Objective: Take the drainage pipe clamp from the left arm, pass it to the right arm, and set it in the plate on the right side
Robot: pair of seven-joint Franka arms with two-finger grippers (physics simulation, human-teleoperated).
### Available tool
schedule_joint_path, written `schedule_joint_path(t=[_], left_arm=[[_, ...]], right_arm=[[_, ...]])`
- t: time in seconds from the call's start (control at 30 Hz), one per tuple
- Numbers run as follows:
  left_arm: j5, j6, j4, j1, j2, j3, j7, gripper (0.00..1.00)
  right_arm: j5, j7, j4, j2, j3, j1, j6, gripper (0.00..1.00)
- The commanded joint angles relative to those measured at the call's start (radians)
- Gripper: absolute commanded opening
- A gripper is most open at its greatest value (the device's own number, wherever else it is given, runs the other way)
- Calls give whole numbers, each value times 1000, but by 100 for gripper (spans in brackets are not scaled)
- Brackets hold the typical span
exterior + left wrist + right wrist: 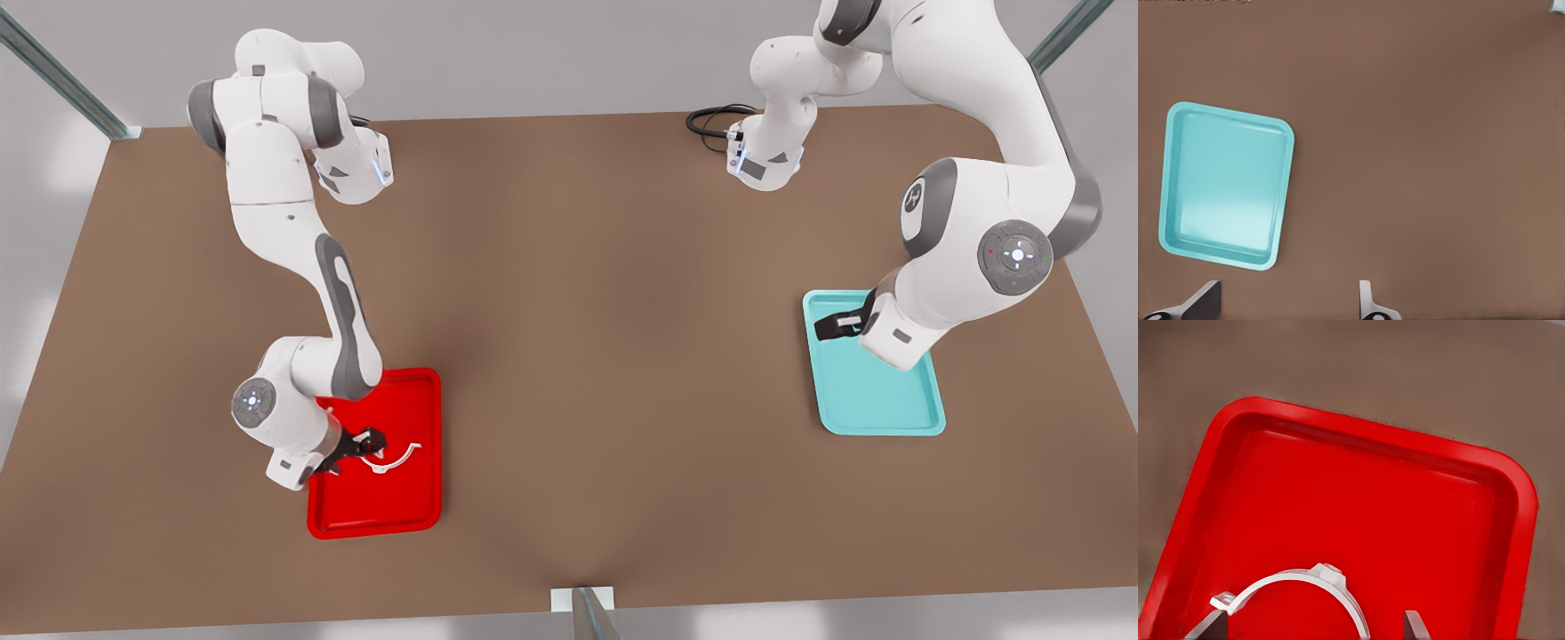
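In the lower left of the front view, the right gripper (pixel 360 447) hangs over the plate (pixel 418 520), and the drainage pipe clamp (pixel 391 460) curves out from its fingertips toward the middle of that red tray. Whether the clamp is pinched or only touching cannot be told there. In the right wrist view the clamp (pixel 1313 581) arches between the two fingers (pixel 1413 625), which stand wide apart at the lower edge of the picture; one tabbed end sits close by the finger on the picture's left, the other end runs out of frame between them, so the jaws look parted and not closed on it. The plate (pixel 1358 433) carries the clamp alone.

The brown table (pixel 587 338) stretches bare across the middle, with nothing between the two trays.

At the right of the front view the left gripper (pixel 836 326) waits over the upper left corner of the teal tray (pixel 889 418). In the left wrist view its fingers (pixel 1201 301) are spread wide with nothing between them, and the teal tray (pixel 1281 193) lies bare at the picture's left. A black cable (pixel 711 120) coils at the upper right, near the arm's base.
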Motion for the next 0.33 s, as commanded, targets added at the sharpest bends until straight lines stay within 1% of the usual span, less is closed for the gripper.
schedule_joint_path(t=[0.0,0.03,0.07,0.1,0.13,0.17,0.23,0.3], left_arm=[[0,-3,0,0,-1,0,338,100],[2,-3,0,0,-1,0,338,100],[0,-3,0,0,-1,0,338,100],[0,-3,0,0,-1,0,338,100],[2,-3,0,0,-1,0,338,100],[2,-3,0,0,-1,0,338,100],[2,-4,0,0,2,0,338,100],[2,-4,0,-1,5,0,338,100]], right_arm=[[-49,106,34,-122,-38,0,-494,100],[-167,170,-10,-285,-58,-2,-572,100],[-267,349,-4,-386,-56,9,-703,100],[-299,403,2,-437,-58,9,-773,100],[-324,410,5,-469,-56,4,-816,100],[-327,413,8,-475,-63,-3,-818,100],[-336,410,90,-444,-69,-5,-818,100],[-339,411,88,-452,-78,-9,-848,100]])
